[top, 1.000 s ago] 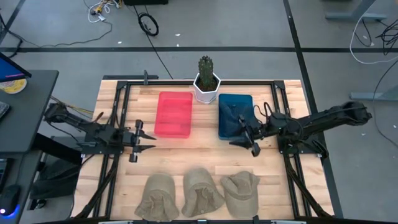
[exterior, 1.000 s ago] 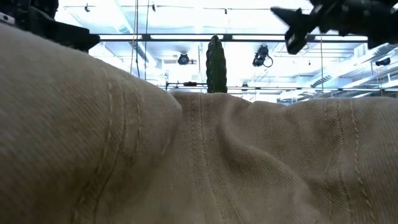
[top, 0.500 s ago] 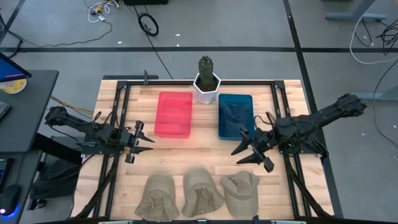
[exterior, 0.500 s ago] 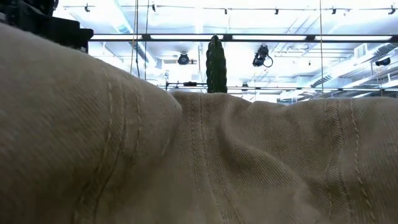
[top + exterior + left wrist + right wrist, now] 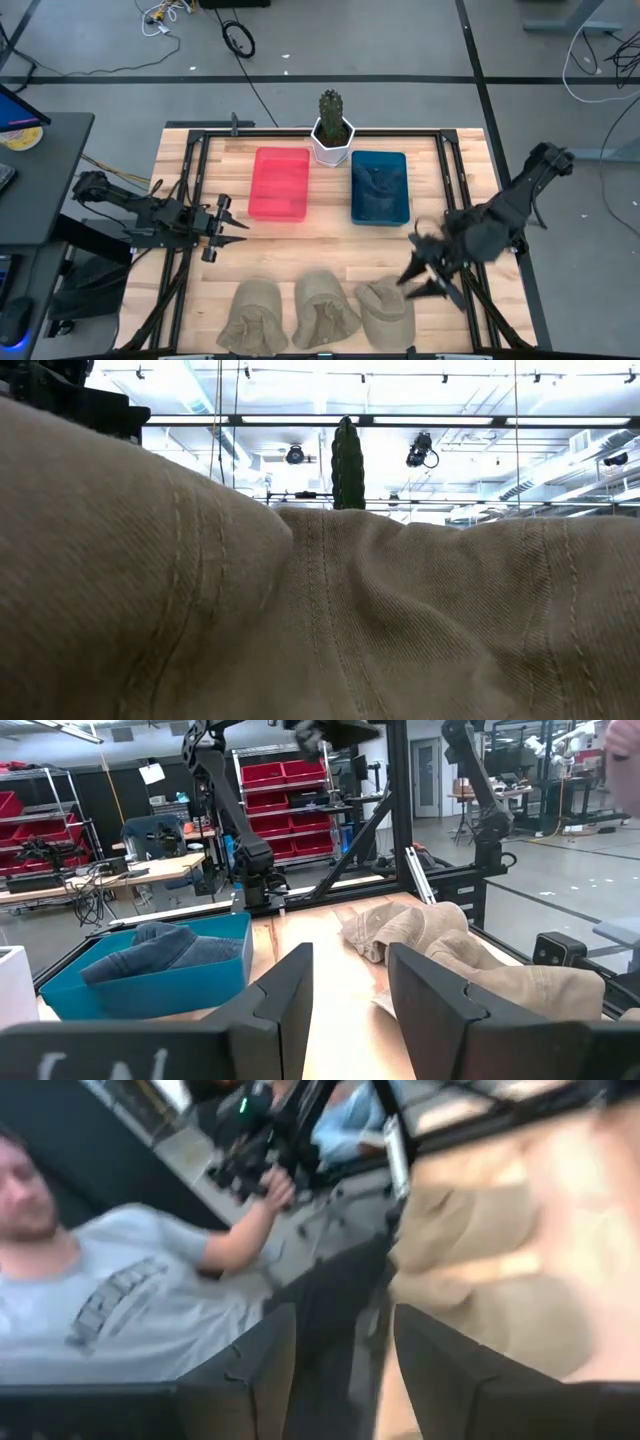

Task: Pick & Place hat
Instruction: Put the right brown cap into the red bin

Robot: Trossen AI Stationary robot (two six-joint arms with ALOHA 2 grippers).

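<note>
Three tan hats lie in a row along the table's near edge: left [image 5: 255, 312], middle [image 5: 325, 308] and right [image 5: 387, 310]. They fill the lower part of the low view [image 5: 320, 610]. A dark blue hat [image 5: 378, 185] lies in the blue bin [image 5: 402, 212]. My right gripper [image 5: 418, 268] is open, just right of and above the right tan hat, which shows blurred in its wrist view [image 5: 480, 1270]; it touches nothing. My left gripper [image 5: 225, 225] waits open over the table's left part, and its wrist view shows the blue bin [image 5: 150, 975] and tan hats [image 5: 420, 935].
A red bin [image 5: 279, 183] sits left of the blue bin. A cactus in a white pot [image 5: 333, 132] stands at the far edge, its top showing in the low view [image 5: 346, 460]. A black frame rail [image 5: 470, 290] runs along the table's right side. A person in a grey shirt [image 5: 120, 1310] is in the right wrist view.
My right gripper has swung from beside the blue bin's near right corner toward the table's near edge, ending next to the right tan hat, and has turned on the way. It has stayed open. The hats lie as before.
</note>
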